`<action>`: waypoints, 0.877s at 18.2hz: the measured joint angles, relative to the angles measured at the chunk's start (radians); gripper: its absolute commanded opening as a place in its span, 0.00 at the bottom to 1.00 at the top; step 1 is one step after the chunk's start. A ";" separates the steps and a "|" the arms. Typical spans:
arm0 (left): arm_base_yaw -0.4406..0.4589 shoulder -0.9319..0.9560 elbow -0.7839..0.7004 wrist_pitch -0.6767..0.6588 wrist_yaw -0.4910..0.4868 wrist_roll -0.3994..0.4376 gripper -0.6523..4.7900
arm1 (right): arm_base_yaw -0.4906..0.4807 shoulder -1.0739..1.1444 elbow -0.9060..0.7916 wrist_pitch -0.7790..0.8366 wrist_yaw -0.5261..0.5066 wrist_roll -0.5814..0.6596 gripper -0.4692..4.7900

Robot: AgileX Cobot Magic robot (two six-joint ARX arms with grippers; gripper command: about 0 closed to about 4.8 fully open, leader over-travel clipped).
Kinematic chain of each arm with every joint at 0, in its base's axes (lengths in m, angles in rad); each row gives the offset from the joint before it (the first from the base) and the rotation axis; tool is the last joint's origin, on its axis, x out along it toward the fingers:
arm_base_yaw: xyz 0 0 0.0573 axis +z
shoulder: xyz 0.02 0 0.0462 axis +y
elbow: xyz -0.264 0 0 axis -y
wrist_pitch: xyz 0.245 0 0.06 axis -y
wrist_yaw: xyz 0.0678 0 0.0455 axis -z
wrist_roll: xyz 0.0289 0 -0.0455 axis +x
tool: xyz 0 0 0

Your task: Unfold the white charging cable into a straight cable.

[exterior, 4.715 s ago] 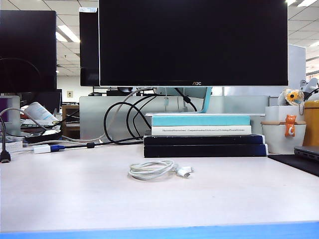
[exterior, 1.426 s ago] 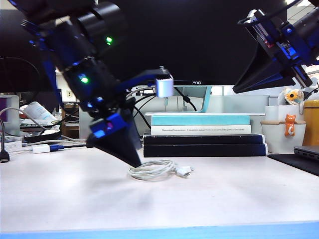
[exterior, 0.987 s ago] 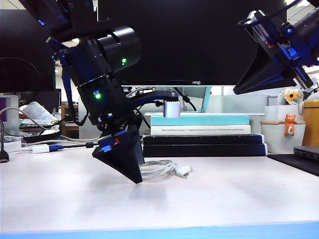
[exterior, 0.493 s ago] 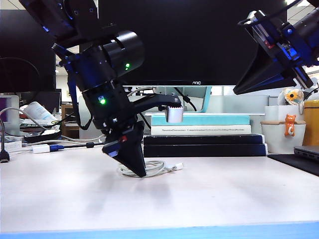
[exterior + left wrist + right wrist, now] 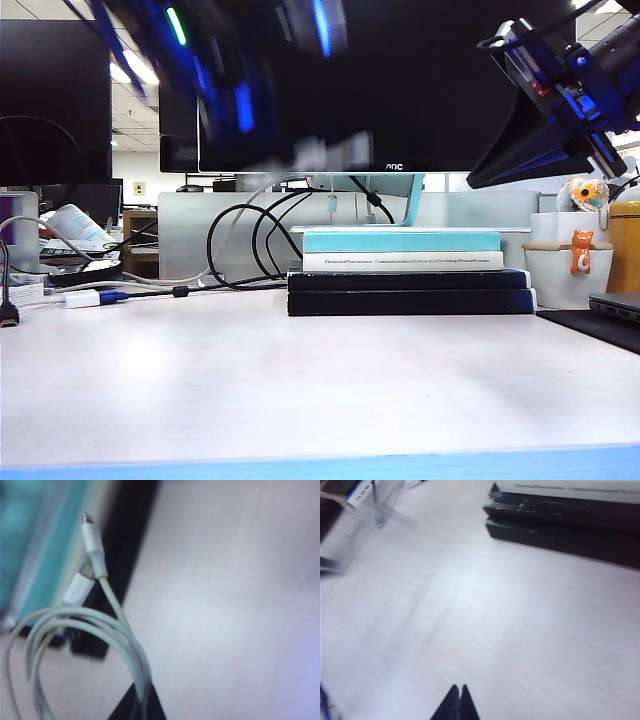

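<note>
White charging cable (image 5: 95, 630) dangles coiled, pinched in left gripper (image 5: 140, 700) above desk (image 5: 320, 380); right gripper (image 5: 457, 695) closed, empty, raised.

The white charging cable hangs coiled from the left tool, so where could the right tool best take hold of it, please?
Probably just behind a plug. The left tool is shut on the coil of the white charging cable, and both plugs stick out free beyond it. The shut right tool, above the table, should open and approach from the plug end.
</note>
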 measured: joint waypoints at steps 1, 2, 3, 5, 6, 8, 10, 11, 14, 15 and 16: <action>0.018 -0.045 0.000 -0.007 0.062 -0.047 0.11 | -0.001 0.000 0.000 0.000 -0.045 0.007 0.08; 0.042 -0.078 0.000 -0.024 0.116 -0.093 0.11 | 0.000 0.000 0.000 0.000 -0.109 0.018 0.08; 0.067 -0.100 0.000 -0.054 0.169 -0.128 0.11 | 0.000 0.000 0.000 0.000 -0.188 0.024 0.08; 0.127 -0.118 0.000 -0.118 0.340 -0.184 0.11 | 0.000 -0.001 0.000 0.001 -0.359 0.038 0.08; 0.175 -0.115 -0.002 -0.160 0.484 -0.214 0.11 | 0.000 -0.004 0.000 0.001 -0.489 0.048 0.08; 0.212 -0.113 -0.011 -0.219 0.682 -0.220 0.11 | 0.000 -0.031 0.000 0.002 -0.647 0.053 0.08; 0.212 -0.113 -0.010 -0.222 0.856 -0.222 0.11 | 0.000 -0.051 0.000 0.001 -0.680 0.053 0.08; 0.216 -0.113 -0.010 -0.220 0.926 -0.227 0.11 | 0.000 -0.060 0.000 0.002 -0.681 0.053 0.08; 0.217 -0.113 -0.010 -0.212 1.109 -0.246 0.11 | 0.000 -0.072 0.000 0.010 -0.687 0.053 0.08; 0.218 -0.109 -0.010 -0.211 1.198 -0.263 0.11 | 0.000 -0.073 0.000 0.021 -0.724 0.053 0.08; 0.220 -0.108 -0.010 -0.212 1.246 -0.266 0.11 | 0.000 -0.074 0.000 0.026 -0.744 0.054 0.08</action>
